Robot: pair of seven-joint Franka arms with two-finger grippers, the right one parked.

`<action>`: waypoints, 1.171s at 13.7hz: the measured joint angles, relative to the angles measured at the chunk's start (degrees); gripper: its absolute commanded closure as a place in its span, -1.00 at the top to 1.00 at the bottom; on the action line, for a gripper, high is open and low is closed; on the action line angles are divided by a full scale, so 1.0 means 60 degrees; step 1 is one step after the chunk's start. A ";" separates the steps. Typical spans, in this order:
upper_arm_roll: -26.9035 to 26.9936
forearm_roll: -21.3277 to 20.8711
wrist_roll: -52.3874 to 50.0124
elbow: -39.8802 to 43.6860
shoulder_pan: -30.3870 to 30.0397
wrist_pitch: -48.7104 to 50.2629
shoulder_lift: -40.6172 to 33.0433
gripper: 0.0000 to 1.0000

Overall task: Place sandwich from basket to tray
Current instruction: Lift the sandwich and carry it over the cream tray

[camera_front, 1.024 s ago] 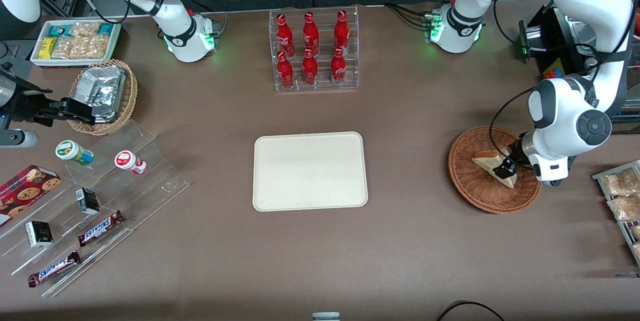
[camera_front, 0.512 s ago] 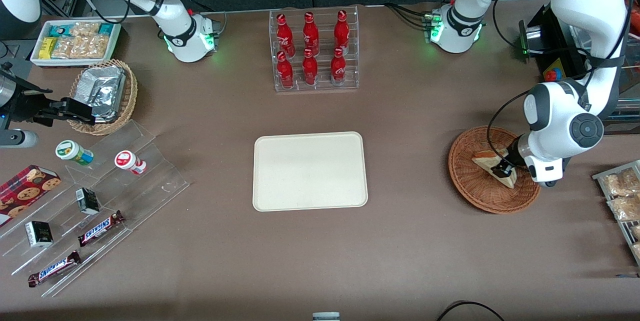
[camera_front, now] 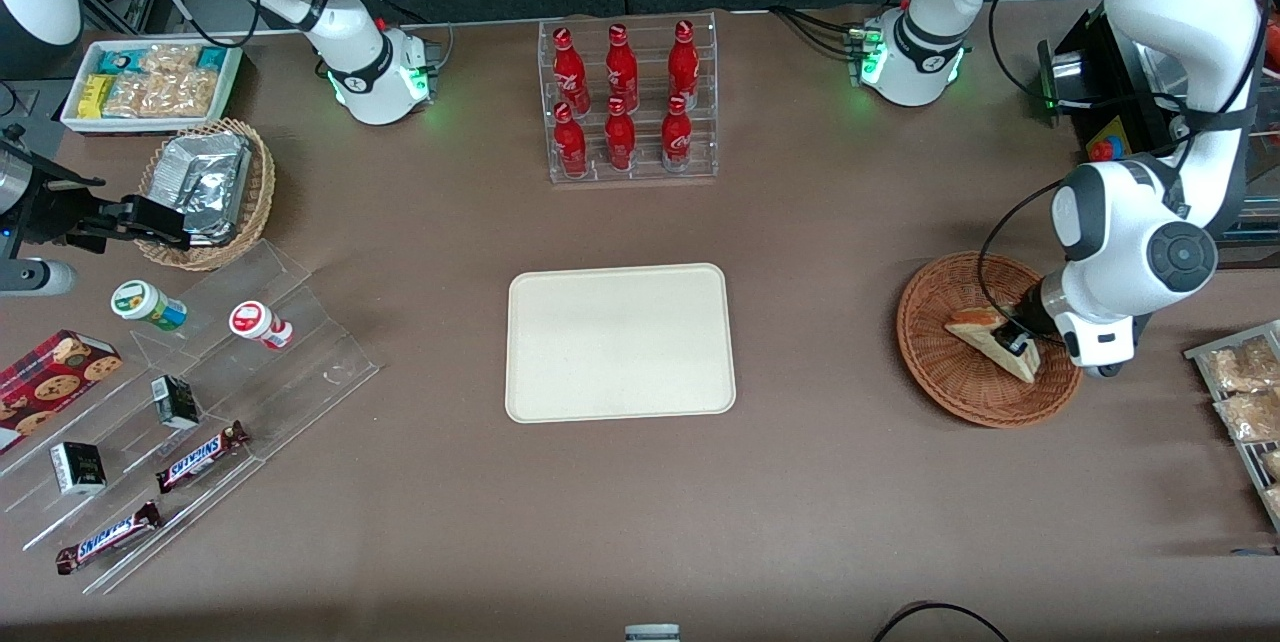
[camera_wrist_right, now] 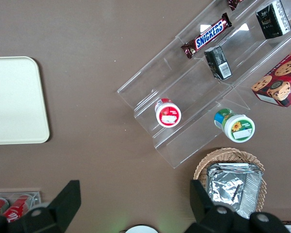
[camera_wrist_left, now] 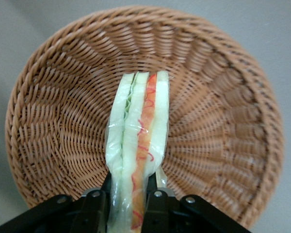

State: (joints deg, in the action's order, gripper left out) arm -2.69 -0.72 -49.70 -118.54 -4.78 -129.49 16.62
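The sandwich [camera_front: 985, 340], a wrapped wedge of pale bread with red-orange and green filling, stands on edge in the round reddish-brown wicker basket [camera_front: 940, 362] toward the working arm's end of the table. My gripper [camera_front: 1020, 339] is down in the basket, shut on the sandwich. The wrist view shows the sandwich [camera_wrist_left: 138, 145] squeezed between the two black fingers [camera_wrist_left: 155, 206] over the basket's woven floor [camera_wrist_left: 58, 126]. My gripper [camera_wrist_left: 128, 208] holds the wedge by its wide end. The cream-beige tray [camera_front: 620, 342] lies bare at the table's middle.
A clear rack of red bottles [camera_front: 628, 102] stands farther from the camera than the tray. Metal trays with snack packets [camera_front: 1245, 402] lie beside the basket at the working arm's end. A clear stepped stand with snacks [camera_front: 190, 402] and a tan basket of foil packets [camera_front: 205, 190] sit toward the parked arm's end.
The gripper has closed on the sandwich; the sandwich stays in the basket, barely moved.
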 measured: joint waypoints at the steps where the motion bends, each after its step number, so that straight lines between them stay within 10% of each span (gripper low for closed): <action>1: -0.0059 0.0001 0.0001 0.0290 0.0047 0.0541 -0.0146 -1.00; 8: -0.0735 0.0022 -0.0024 0.2799 0.1311 0.4064 -0.0574 -1.00; 16: -0.1231 0.0078 -0.0121 0.3979 0.4040 0.4556 -0.0309 -1.00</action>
State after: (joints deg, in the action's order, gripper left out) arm -10.07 -0.25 -50.43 -94.67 19.47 -102.16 14.77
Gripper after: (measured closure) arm 0.850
